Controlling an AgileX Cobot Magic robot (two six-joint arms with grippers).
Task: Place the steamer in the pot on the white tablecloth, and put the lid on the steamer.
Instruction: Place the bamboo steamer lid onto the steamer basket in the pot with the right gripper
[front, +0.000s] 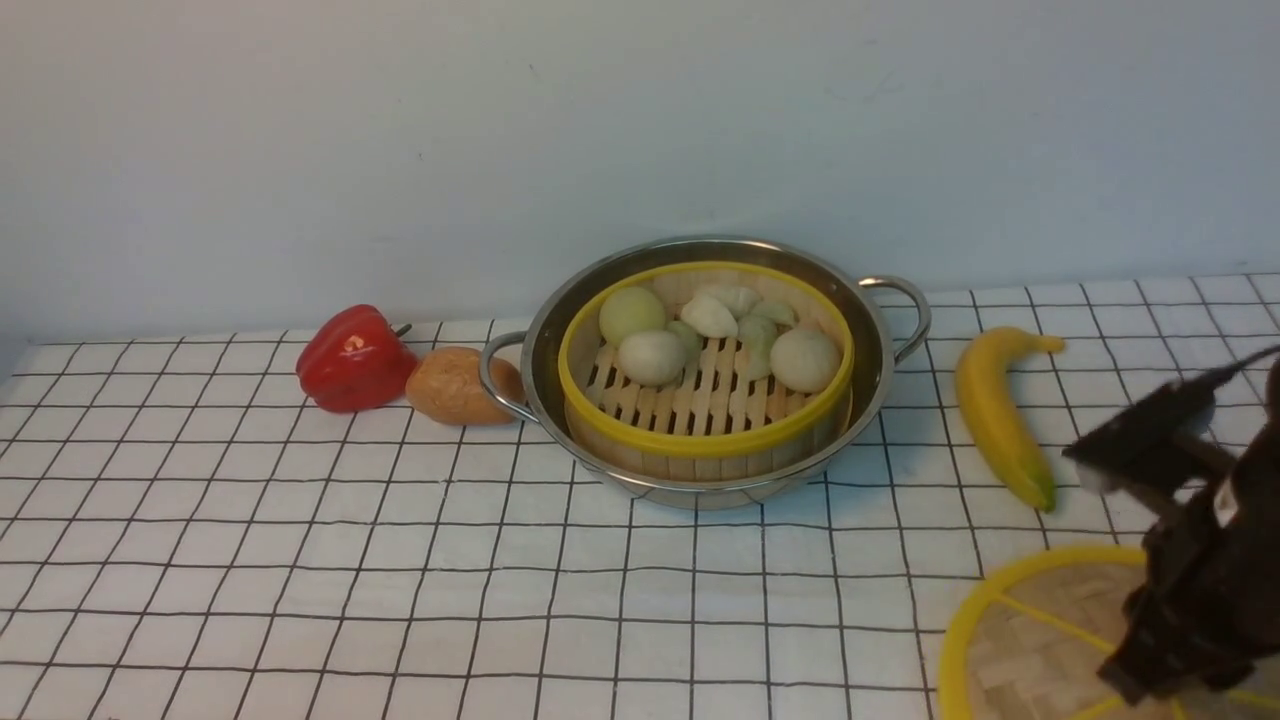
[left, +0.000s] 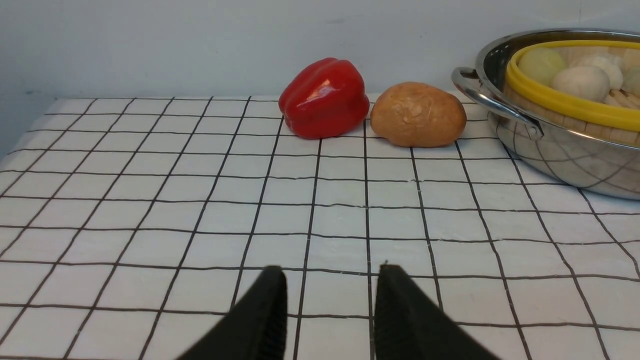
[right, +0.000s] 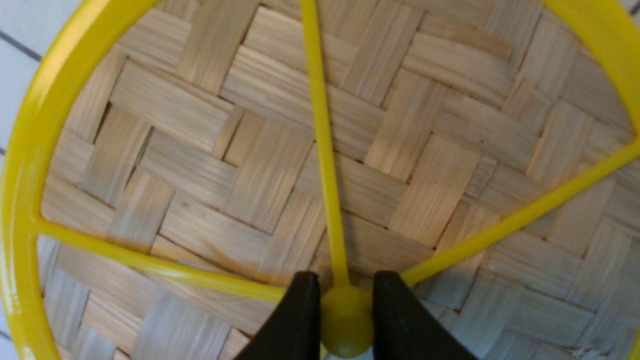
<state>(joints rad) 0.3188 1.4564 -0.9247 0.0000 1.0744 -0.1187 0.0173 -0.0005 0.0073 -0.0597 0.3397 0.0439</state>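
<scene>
The left tool (left: 331, 272), two black tapered fingers, points forward, parted and empty. The dark right arm (front: 1205, 570) angles downward; the right tool (right: 344, 280) pinches the flat woven-bamboo lid (right: 250, 165) by its small yellow knob (right: 346, 320).

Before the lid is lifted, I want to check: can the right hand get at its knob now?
Probably yes: the right hand sits over the lid, its fingers close on both sides of the knob, seemingly touching it, and nothing lies between.

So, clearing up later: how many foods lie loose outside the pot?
3: pepper and bread roll left of the pot, banana right of it. None looks hidden.
</scene>
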